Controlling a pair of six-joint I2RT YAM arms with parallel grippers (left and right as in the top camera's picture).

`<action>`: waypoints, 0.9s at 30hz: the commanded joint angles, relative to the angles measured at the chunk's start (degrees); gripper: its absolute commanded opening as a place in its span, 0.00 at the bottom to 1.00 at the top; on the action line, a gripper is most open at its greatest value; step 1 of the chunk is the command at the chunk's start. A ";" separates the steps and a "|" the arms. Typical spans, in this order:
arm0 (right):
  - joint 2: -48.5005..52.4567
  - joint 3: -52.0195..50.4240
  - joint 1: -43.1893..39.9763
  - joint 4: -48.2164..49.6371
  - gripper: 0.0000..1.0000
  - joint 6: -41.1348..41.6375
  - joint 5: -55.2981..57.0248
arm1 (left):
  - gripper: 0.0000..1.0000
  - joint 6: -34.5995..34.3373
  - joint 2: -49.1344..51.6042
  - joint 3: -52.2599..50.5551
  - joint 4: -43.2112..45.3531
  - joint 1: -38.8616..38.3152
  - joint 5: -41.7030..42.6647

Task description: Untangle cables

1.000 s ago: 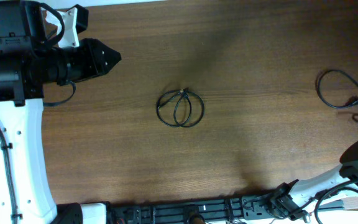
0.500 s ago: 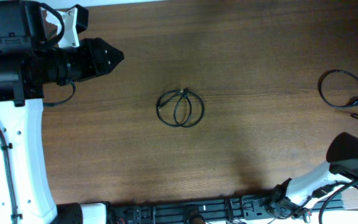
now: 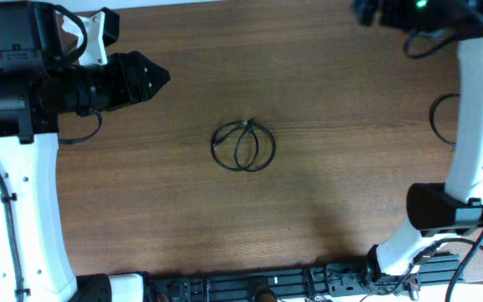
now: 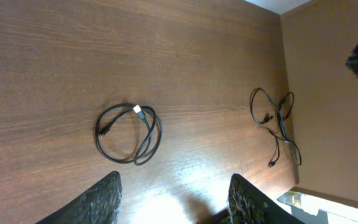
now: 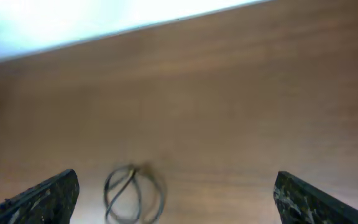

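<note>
Centrally, looped cables (image 3: pixel 243 146) are seen on the table (image 3: pixel 350 184); left gripper (image 4: pixel 174 182) and right gripper (image 5: pixel 176 177) are spread wide, empty.

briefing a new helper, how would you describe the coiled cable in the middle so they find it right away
Look at the middle of the brown wooden table. A thin black cable lies there alone, wound into small overlapping loops. The other cable sprawls loosely at the table's right edge.

Overhead looks down; wrist views (high up) share the cables (image 3: pixel 243 147).
</note>
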 commanded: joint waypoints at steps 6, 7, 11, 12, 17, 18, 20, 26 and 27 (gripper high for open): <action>5.81 -0.31 11.54 -9.42 0.99 -2.86 -0.57 | 0.57 0.92 -1.31 1.09 -0.66 0.04 -2.64; 6.73 -0.31 12.57 -10.21 0.99 -2.71 -0.57 | 0.57 0.92 -1.31 1.09 -0.96 0.04 -3.17; 9.66 -0.31 16.33 -11.98 0.99 -2.64 -0.55 | 0.44 0.92 -1.31 1.09 -2.25 0.04 -10.43; 10.08 -0.31 17.14 -12.07 0.99 -2.54 -0.55 | 0.36 0.94 -1.31 1.09 -2.43 0.04 -12.70; 10.80 -0.31 21.22 -12.31 0.99 0.37 1.77 | 0.25 0.94 -1.70 1.03 -4.59 -0.35 -19.32; 10.78 -0.31 21.92 -12.74 0.99 0.37 2.97 | 0.25 0.94 -1.97 0.98 -4.61 -0.85 -19.47; 10.69 -0.31 23.28 -13.79 0.99 0.35 4.15 | 0.25 0.92 -2.51 0.98 -4.66 -2.23 -20.39; 8.61 -0.31 29.42 -13.79 0.99 1.38 5.40 | 0.26 -0.11 -7.45 0.98 -4.46 -9.81 -26.73; 8.15 -0.31 30.25 -13.79 0.99 2.19 6.54 | 0.27 -0.61 -8.41 0.98 -4.50 -10.47 -28.00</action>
